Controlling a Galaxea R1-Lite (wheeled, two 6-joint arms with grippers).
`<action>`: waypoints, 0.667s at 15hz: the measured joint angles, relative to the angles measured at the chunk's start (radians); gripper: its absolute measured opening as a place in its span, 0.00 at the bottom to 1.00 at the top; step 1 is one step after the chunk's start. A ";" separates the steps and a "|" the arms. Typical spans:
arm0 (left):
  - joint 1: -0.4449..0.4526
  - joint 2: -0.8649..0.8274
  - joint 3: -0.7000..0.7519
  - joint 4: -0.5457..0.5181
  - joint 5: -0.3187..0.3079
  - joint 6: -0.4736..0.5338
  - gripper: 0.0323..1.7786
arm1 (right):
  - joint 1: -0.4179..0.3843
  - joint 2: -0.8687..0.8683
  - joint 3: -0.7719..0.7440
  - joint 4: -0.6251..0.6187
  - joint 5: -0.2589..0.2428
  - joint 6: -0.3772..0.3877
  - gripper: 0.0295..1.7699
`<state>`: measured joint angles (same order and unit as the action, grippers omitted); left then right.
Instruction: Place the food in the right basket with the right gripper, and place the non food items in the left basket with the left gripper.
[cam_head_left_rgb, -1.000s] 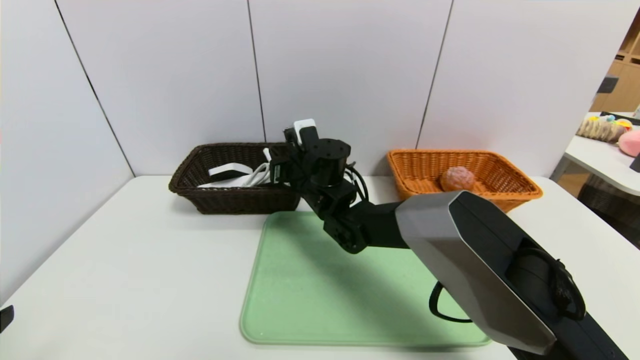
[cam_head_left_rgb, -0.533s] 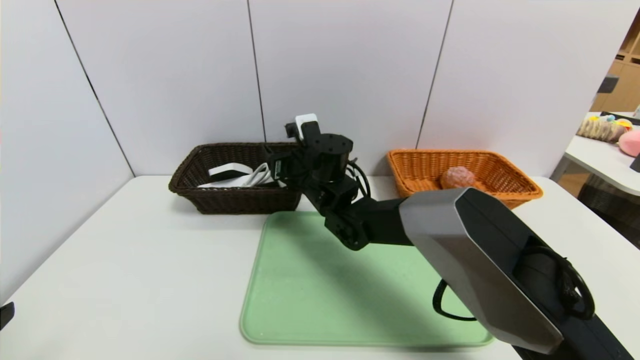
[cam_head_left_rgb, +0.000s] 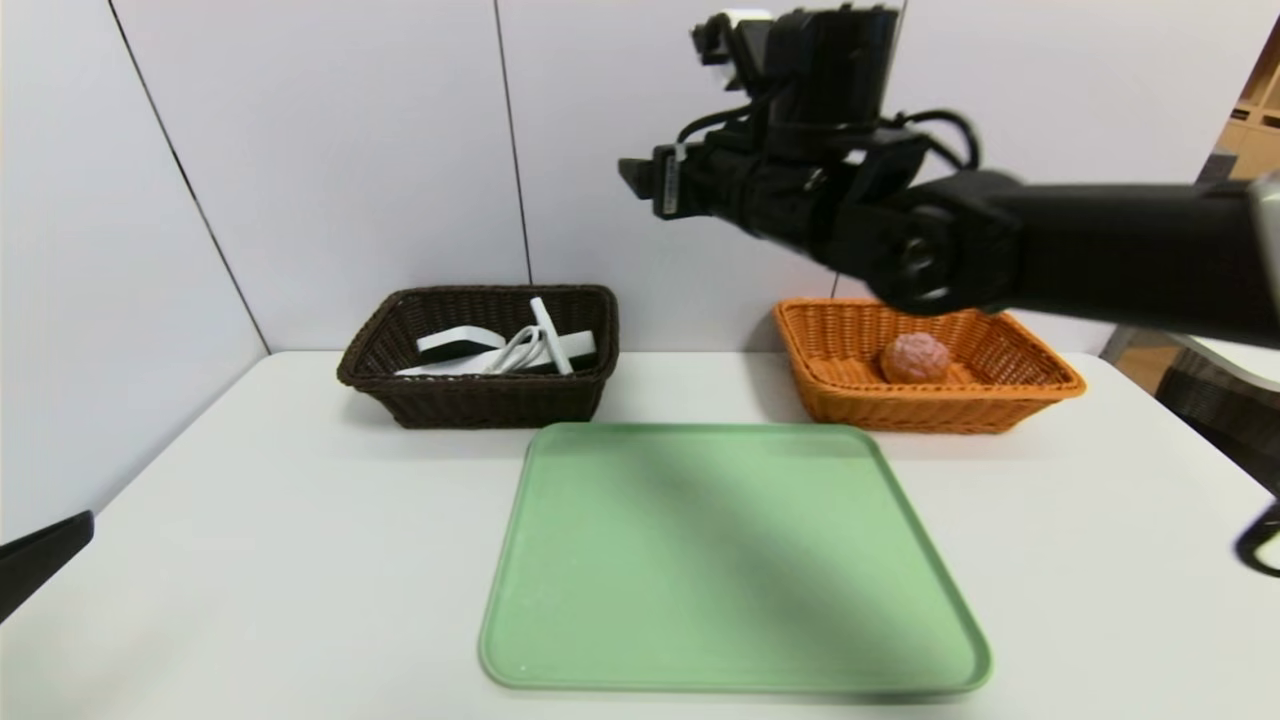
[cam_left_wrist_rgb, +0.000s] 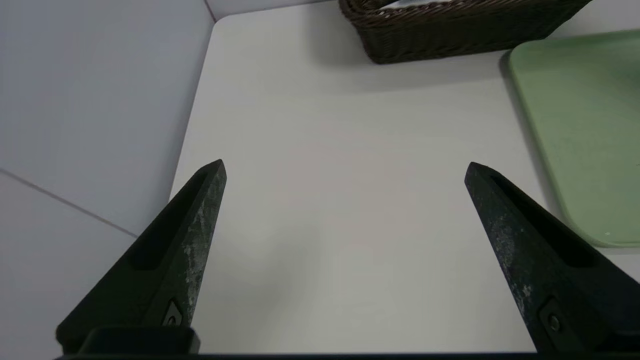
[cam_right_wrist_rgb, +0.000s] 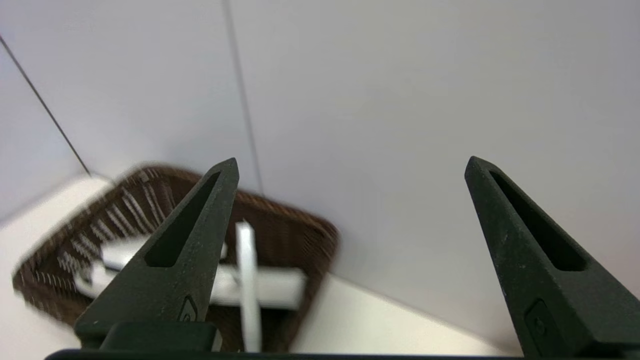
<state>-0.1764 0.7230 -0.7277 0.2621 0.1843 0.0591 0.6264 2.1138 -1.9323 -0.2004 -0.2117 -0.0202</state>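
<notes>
Overhead, the right gripper (cam_right_wrist_rgb: 350, 165) hangs empty, jaws wide apart, above and to the right of the dark brown wicker basket (cam_head_left_rgb: 478, 355) of white non-food items (cam_head_left_rgb: 505, 350); a round pinkish food ball (cam_head_left_rgb: 914, 358) sits in the orange wicker basket (cam_head_left_rgb: 925, 362). The green plastic tray (cam_head_left_rgb: 730, 560) looks bare, so sorting seems complete; next comes parking. The left gripper (cam_left_wrist_rgb: 345, 167) idles open near the table's left edge.

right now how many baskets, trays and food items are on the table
baskets: 2, brown and orange
trays: 1, green
food items: 1, reddish ball in the orange basket
total: 4
</notes>
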 joint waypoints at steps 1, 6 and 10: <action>0.000 0.015 0.000 -0.030 -0.019 0.000 0.95 | -0.026 -0.078 0.024 0.152 0.002 0.001 0.89; -0.001 0.098 -0.053 -0.044 -0.027 -0.003 0.95 | -0.170 -0.444 0.306 0.824 0.032 -0.006 0.93; -0.001 0.116 -0.060 0.051 -0.026 -0.001 0.95 | -0.272 -0.626 0.530 1.201 0.112 -0.030 0.94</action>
<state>-0.1774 0.8394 -0.7874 0.3136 0.1583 0.0577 0.3545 1.4874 -1.4028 1.0006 -0.0994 -0.0500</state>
